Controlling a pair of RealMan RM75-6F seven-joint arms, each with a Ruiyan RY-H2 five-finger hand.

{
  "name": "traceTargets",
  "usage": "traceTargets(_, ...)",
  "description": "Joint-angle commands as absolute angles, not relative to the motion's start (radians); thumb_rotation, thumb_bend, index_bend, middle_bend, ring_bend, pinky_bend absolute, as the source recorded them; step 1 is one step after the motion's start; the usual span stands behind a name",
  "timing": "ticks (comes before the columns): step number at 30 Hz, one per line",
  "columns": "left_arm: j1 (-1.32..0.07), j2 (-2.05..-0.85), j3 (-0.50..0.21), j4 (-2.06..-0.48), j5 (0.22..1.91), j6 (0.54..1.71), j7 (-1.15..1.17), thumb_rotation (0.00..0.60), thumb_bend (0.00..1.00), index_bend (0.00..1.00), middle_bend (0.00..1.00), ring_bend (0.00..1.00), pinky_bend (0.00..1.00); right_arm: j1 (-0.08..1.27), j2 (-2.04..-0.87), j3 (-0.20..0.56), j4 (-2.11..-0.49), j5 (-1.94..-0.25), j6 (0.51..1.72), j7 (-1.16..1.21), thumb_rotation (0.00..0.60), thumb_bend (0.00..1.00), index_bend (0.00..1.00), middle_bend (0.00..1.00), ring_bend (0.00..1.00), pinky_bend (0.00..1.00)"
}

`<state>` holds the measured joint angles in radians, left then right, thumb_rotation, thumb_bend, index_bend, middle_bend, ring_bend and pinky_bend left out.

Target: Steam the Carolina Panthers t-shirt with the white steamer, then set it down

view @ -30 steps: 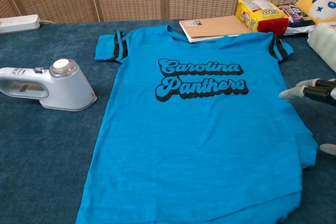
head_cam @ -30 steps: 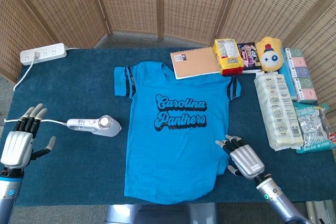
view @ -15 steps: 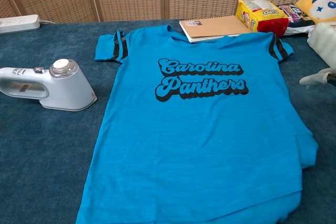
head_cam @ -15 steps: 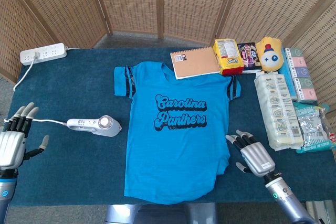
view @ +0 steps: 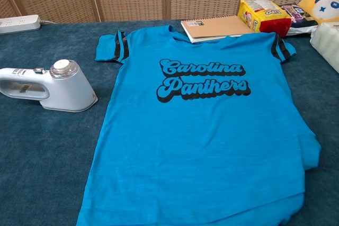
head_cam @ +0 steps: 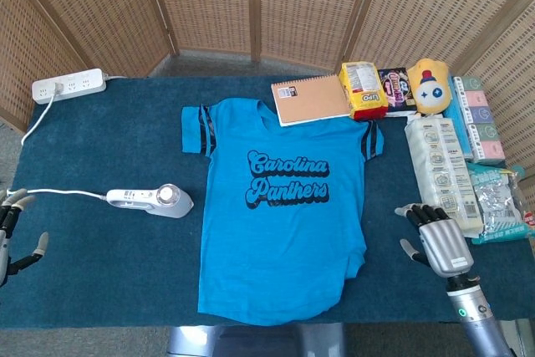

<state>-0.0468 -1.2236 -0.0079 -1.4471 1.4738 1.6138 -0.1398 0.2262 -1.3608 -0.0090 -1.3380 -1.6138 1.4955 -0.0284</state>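
The white handheld plastic steamer (head_cam: pixel 150 200) stands upright on its base on the dark blue carpet-like surface (head_cam: pixel 109 148), just beside the left edge of the bright blue Carolina Panthers t-shirt (head_cam: pixel 284 206), which is spread flat and face up in the middle. The steamer looks rigid, smooth and likely a little slippery, with most of its weight probably toward the rounded head; its long narrow handle, pointing away from the shirt with a white cord (head_cam: pixel 58 192) trailing from it, seems the natural place to grasp. The shirt is thin, limp cloth that will probably bunch if dragged. The left hand (head_cam: pixel 12 236) moves in the air at the surface's left edge, fingers spread and released, holding nothing; the right hand (head_cam: pixel 439 240) moves in the air well clear of the shirt's right hem, likewise splayed and empty. Woven wicker screens (head_cam: pixel 251 6) close off the back, with a white power strip (head_cam: pixel 68 85) at the far left corner.
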Motion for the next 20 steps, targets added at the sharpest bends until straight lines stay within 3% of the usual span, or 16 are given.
traceTargets(1,-0.018,-1.225,0.004,-1.440,1.464,1.627,-0.147,0.365,0.40,0.27,0.25,0.16,0.17,0.205,-1.358,-0.001,-1.335,-1.598,1.516,-0.044,0.600,0.34,0.36,0.40,0.40,0.41)
traceTargets(5,0.009,-1.229,0.011,-1.433,1.465,1.647,-0.141,0.369,0.40,0.29,0.28,0.20,0.22,0.178,-1.347,0.007,-1.354,-1.567,1.527,-0.055,0.600,0.34,0.39,0.42,0.41,0.42)
traceTargets(20,0.068,-1.235,0.010,-1.430,1.497,1.695,-0.169,0.377,0.40,0.31,0.29,0.20,0.22,0.133,-1.307,0.013,-1.397,-1.546,1.533,-0.062,0.600,0.34,0.40,0.42,0.38,0.37)
